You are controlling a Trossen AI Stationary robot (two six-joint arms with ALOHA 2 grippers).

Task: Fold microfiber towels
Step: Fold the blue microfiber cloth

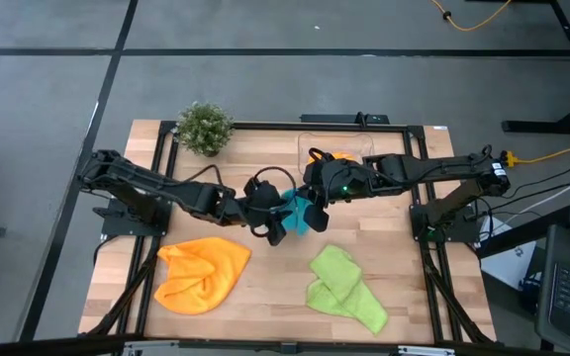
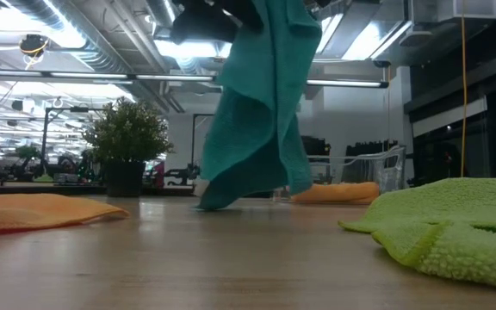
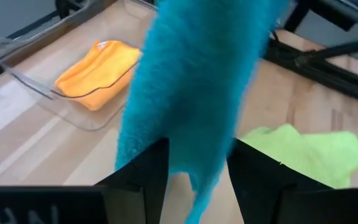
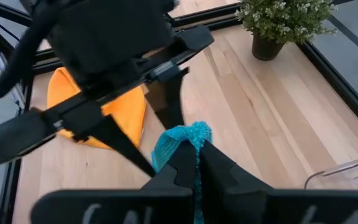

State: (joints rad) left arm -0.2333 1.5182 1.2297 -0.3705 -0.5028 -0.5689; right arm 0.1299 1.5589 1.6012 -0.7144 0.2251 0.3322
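Between the right gripper's [image 4: 197,163] fingers, pressed together, the teal towel [image 2: 261,112] is hanging, its lower edge brushing the table [image 2: 231,258] beside the potted plant [image 2: 127,142]. Left gripper's [image 3: 197,165] fingers are straddling it, spread; closing off-edge risks bunching the fold.

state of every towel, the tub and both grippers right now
teal towel: hanging off the table, lower edge touching the wood
left gripper: open, towel between fingers
right gripper: shut on teal towel
orange towel: crumpled
green towel: crumpled
tub: holds folded orange towel
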